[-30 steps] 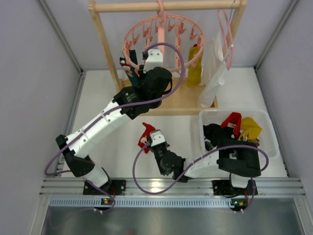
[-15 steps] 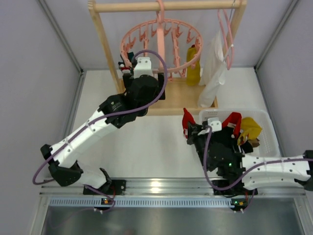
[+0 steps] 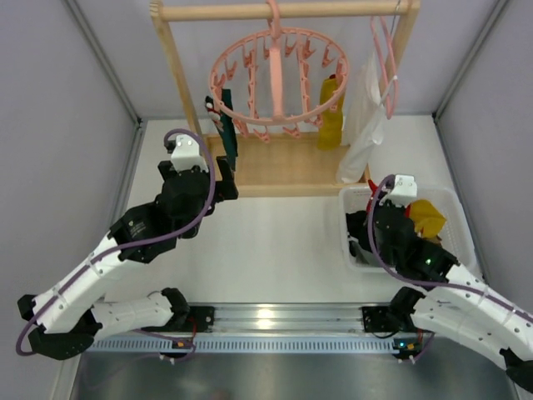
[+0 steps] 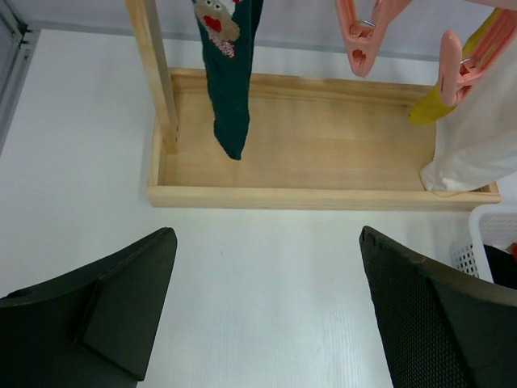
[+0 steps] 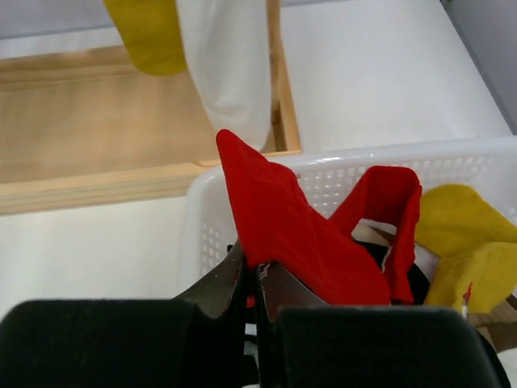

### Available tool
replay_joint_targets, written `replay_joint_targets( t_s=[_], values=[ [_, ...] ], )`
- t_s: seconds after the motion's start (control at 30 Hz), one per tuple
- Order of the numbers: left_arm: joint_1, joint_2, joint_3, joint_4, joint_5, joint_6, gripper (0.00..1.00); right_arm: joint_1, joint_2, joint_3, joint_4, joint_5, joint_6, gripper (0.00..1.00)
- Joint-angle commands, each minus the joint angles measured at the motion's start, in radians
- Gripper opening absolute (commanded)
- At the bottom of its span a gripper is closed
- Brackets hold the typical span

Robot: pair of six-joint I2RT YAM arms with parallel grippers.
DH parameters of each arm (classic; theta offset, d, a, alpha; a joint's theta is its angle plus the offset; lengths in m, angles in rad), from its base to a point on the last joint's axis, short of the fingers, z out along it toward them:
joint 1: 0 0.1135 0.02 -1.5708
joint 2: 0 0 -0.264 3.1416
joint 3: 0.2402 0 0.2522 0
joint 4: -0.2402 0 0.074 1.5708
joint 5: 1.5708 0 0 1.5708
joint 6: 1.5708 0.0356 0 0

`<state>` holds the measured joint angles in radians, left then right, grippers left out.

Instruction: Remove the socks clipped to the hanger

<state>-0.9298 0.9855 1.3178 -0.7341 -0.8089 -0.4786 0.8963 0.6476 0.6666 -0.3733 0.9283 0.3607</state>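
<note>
Top external view: white tabletop [image 3: 275, 242] boxed by grey walls [image 3: 50, 100]; left gripper [image 4: 266, 242] gapes empty, right gripper [image 5: 252, 273] clenches a red sock [image 5: 291, 234] over the white basket [image 5: 472, 162].

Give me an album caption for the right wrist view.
Shut right gripper holds a red sock at the white basket, where another red sock and a yellow sock lie.

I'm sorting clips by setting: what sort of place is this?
Probably a robot test cell staged as a laundry corner: grey panels around a white table, a wooden rack holding a peg hanger, a basket.
</note>
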Motion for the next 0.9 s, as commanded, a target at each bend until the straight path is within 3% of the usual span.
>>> replay_joint_targets(
  t_s=[0.0,0.03,0.07,0.1,0.13,0.33,0.4,0.63,0.87],
  values=[
    [0.002,-0.025,-0.022,0.012,-0.032,0.035,0.98,-0.138,0.038,-0.018,-0.023,-0.202,0.000,0.04],
    [0.003,-0.031,-0.026,0.012,-0.029,0.037,0.98,-0.216,0.053,-0.028,-0.015,-0.236,0.001,0.10],
    [0.003,-0.034,-0.031,0.012,-0.027,0.035,0.98,-0.250,0.070,-0.030,-0.006,-0.296,0.004,0.25],
    [0.005,-0.045,-0.043,0.012,-0.027,0.032,0.98,-0.278,0.095,-0.032,-0.003,-0.319,0.007,0.74],
    [0.006,-0.048,-0.051,0.012,-0.030,0.032,0.98,-0.308,0.106,-0.029,0.002,-0.338,0.012,0.82],
    [0.031,-0.038,-0.083,0.012,-0.041,0.000,0.98,-0.310,0.089,0.022,0.014,-0.409,0.018,0.99],
    [0.036,-0.031,-0.114,0.012,-0.050,-0.029,0.98,-0.310,0.046,0.025,0.049,-0.474,0.011,1.00],
    [0.037,-0.021,-0.199,0.018,-0.053,-0.137,0.98,-0.310,-0.086,-0.188,0.505,-1.066,0.049,0.99],
    [0.042,-0.015,-0.287,0.097,-0.047,-0.160,0.98,-0.309,-0.003,-0.214,0.603,-1.128,0.090,1.00]
  ],
)
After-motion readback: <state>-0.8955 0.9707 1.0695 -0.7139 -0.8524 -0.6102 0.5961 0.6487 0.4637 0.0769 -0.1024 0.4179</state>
